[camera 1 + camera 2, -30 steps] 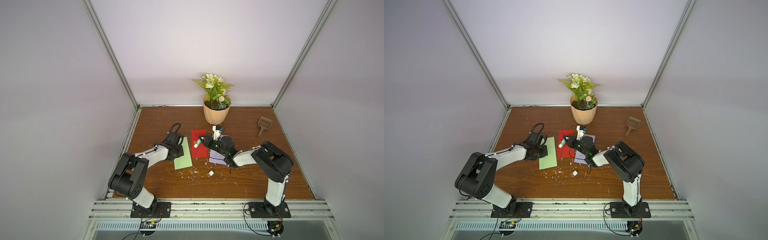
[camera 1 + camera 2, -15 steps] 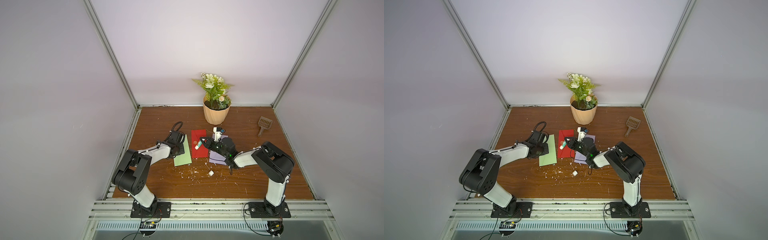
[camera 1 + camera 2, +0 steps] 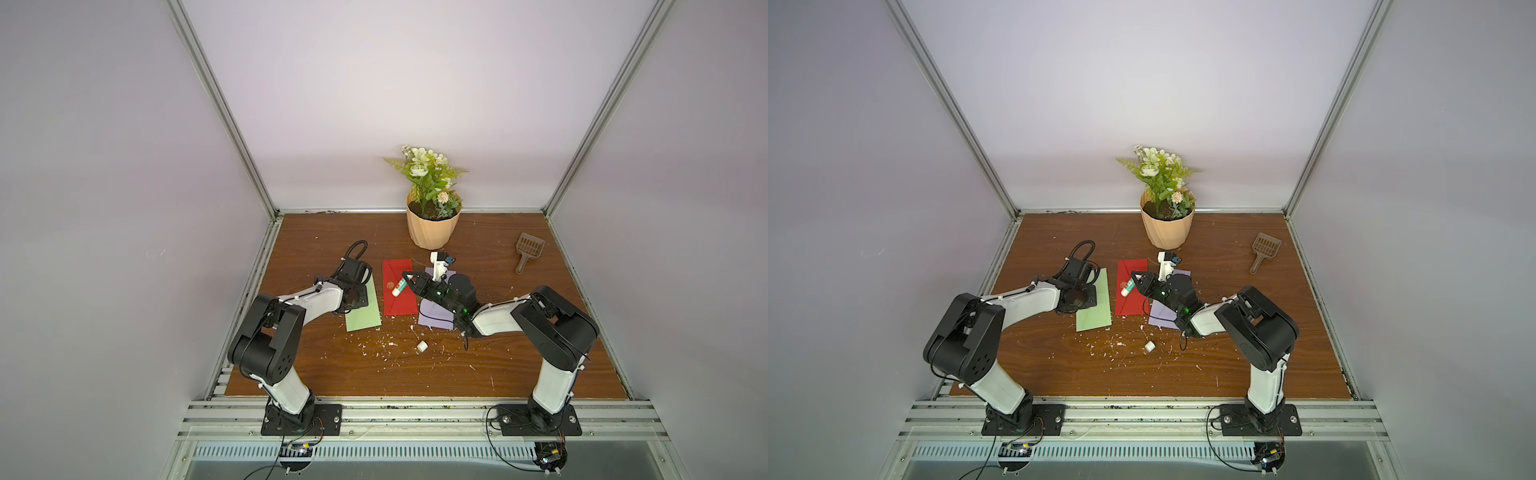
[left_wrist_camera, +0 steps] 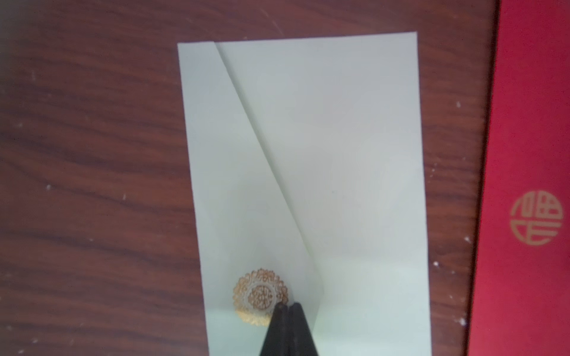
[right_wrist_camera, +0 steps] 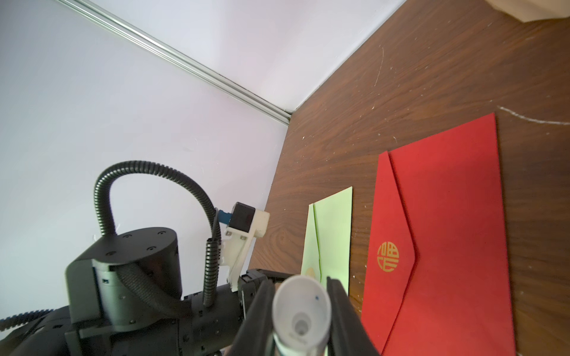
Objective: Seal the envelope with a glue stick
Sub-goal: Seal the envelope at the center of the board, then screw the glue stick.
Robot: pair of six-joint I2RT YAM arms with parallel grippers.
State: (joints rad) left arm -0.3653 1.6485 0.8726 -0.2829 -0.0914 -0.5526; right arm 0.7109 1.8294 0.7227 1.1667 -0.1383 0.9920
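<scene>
Glue stick [image 3: 400, 286] one, envelopes [image 3: 401, 305] three, loose cap [image 3: 422, 347] one.

Pale lilac walls [image 3: 374, 83], wood-grain tabletop [image 3: 332, 374] (aluminium corner rails [image 3: 227, 112])

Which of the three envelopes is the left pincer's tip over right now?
The pale green envelope: the shut left pincer sits at its gold emblem. The red envelope lies beside it, the purple envelope beyond that.
</scene>
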